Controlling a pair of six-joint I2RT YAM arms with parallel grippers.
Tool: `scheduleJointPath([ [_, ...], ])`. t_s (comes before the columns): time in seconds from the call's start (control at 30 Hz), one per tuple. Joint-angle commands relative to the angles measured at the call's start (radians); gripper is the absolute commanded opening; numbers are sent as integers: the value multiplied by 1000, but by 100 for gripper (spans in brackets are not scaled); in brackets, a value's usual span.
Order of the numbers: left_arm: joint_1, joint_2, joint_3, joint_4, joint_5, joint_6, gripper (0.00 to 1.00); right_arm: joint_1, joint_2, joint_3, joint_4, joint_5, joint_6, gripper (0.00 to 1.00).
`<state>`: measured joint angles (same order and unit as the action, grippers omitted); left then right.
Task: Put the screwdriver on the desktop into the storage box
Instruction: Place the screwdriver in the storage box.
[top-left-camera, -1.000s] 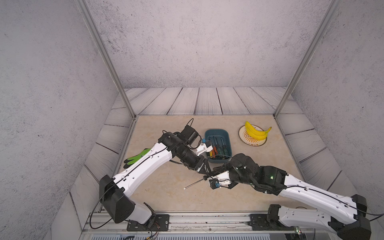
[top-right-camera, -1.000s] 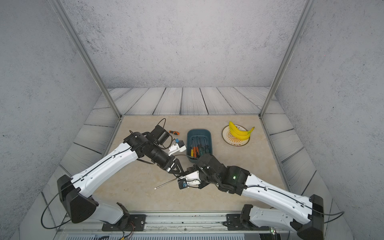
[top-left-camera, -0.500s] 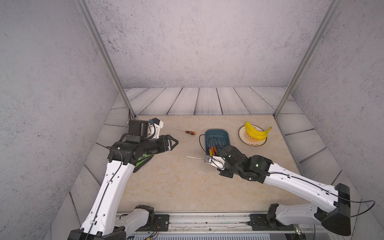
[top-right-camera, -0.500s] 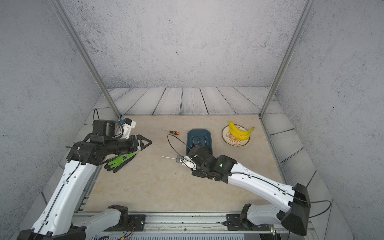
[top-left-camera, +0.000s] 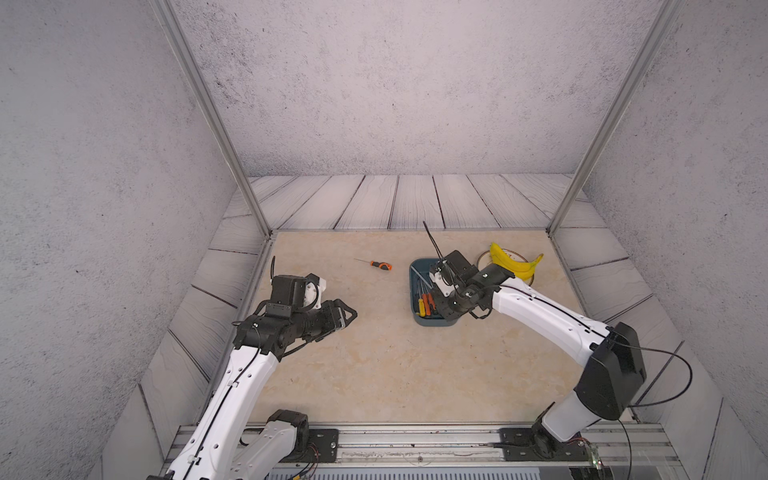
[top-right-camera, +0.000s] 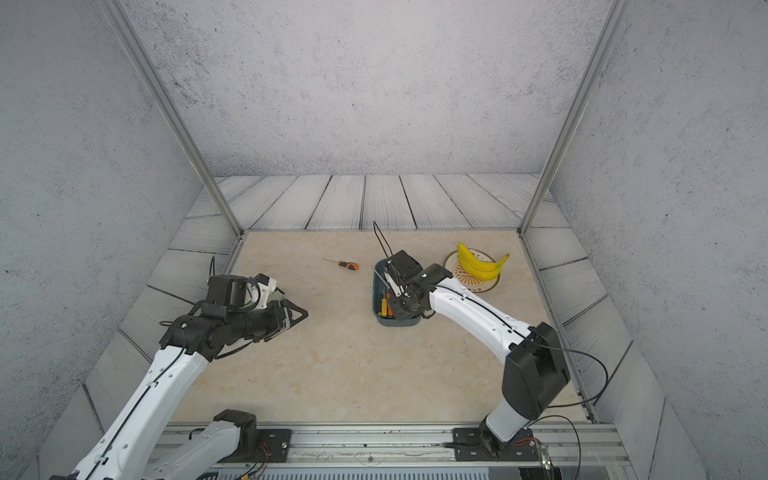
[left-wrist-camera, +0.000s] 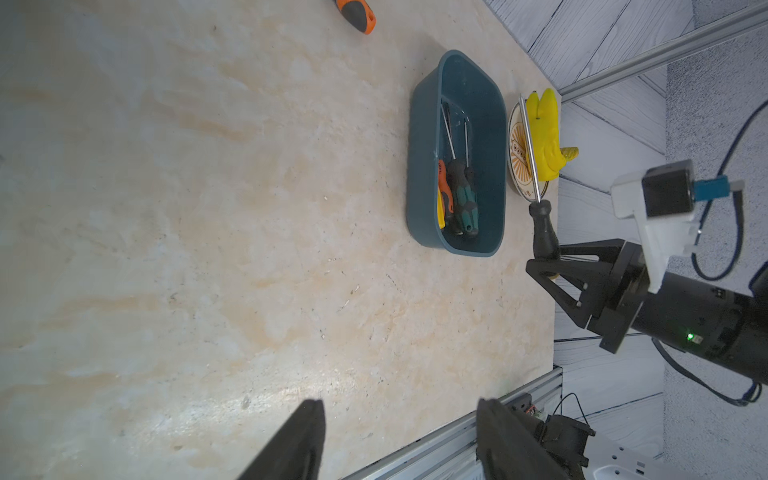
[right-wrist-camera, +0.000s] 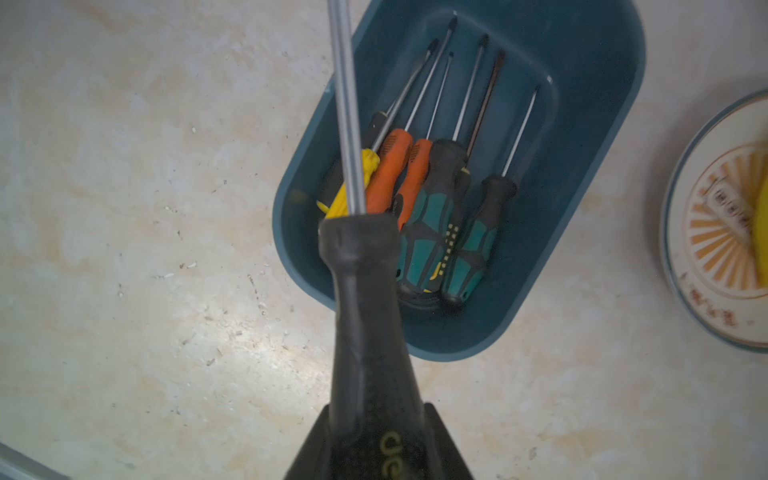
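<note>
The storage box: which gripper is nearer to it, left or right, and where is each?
Right. The right gripper hangs over the storage box's near end, shut on a black screwdriver. The left gripper, open and empty, is far off over the desktop's left side.

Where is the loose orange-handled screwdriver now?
In both top views the orange-handled screwdriver lies on the desktop, left of the storage box, beyond the left gripper.
</note>
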<state>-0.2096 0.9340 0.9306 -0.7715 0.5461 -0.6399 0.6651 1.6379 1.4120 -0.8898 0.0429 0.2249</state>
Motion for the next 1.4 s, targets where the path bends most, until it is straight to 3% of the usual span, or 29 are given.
scheduleJointPath([
  [0.0, 3, -23, -42, 58, 30, -43, 63, -43, 59, 60, -56, -113, 150, 0],
  [0.3, 3, -54, -95, 58, 37, -43, 64, -98, 223, 140, 0, -234, 270, 0],
  [0.73, 2, -51, -159, 99, 56, -56, 64, -113, 326, 188, 75, -244, 369, 2],
  [1.0, 3, -34, -161, 112, 62, -59, 63, -114, 372, 208, 89, -257, 382, 12],
  [1.1, 2, -31, -161, 115, 59, -62, 64, -113, 370, 206, 99, -261, 383, 28],
  [1.3, 3, -23, -161, 122, 57, -74, 63, -113, 346, 203, 118, -281, 370, 33],
  [1.37, 3, -20, -158, 125, 56, -77, 64, -113, 340, 206, 116, -282, 364, 99],
])
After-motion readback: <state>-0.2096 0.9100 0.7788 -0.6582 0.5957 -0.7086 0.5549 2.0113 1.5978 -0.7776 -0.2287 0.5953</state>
